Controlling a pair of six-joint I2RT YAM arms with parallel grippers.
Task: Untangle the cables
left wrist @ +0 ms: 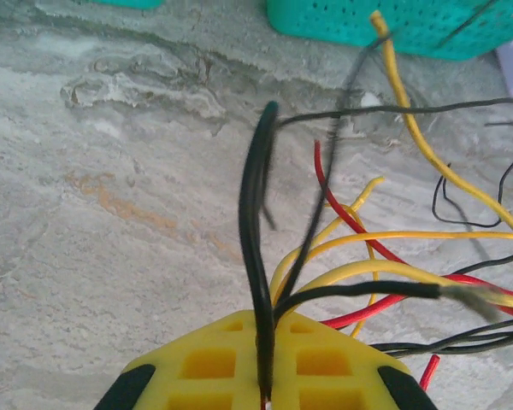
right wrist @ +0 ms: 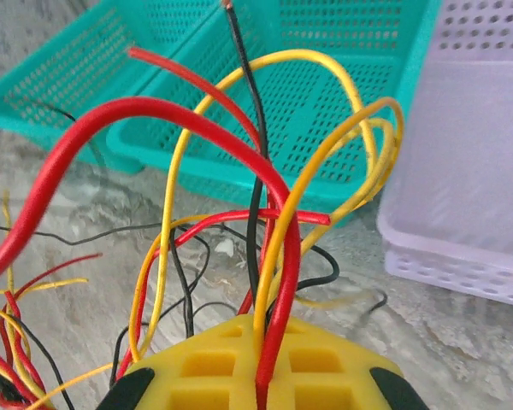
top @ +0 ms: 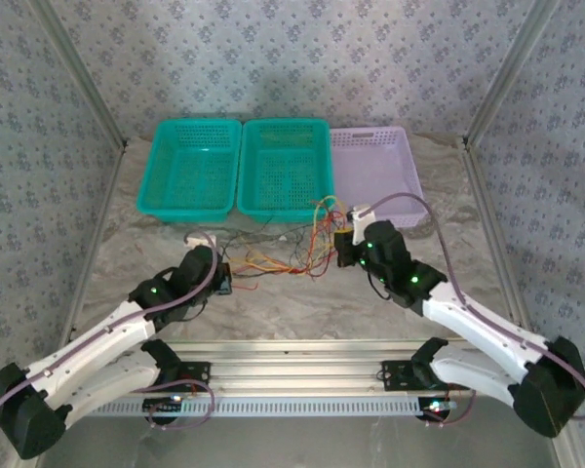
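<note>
A tangle of thin red, yellow and black cables [top: 291,252] lies on the marble table between my two arms, in front of the teal baskets. My left gripper [top: 224,278] is at the tangle's left end. In the left wrist view its yellow pads [left wrist: 209,363] are shut on a pair of black cables [left wrist: 252,213], with yellow [left wrist: 410,120] and red [left wrist: 342,209] strands fanning off to the right. My right gripper [top: 343,239] is at the tangle's right end. It [right wrist: 269,329] is shut on a thick red cable [right wrist: 286,256] and a yellow one [right wrist: 278,231], which loop upward.
Two teal baskets [top: 190,124] [top: 285,124] and a lilac basket [top: 409,166] stand side by side along the far edge of the table. The aluminium rail [top: 292,366] with both arm bases runs across the near edge. Patterned walls close in both sides.
</note>
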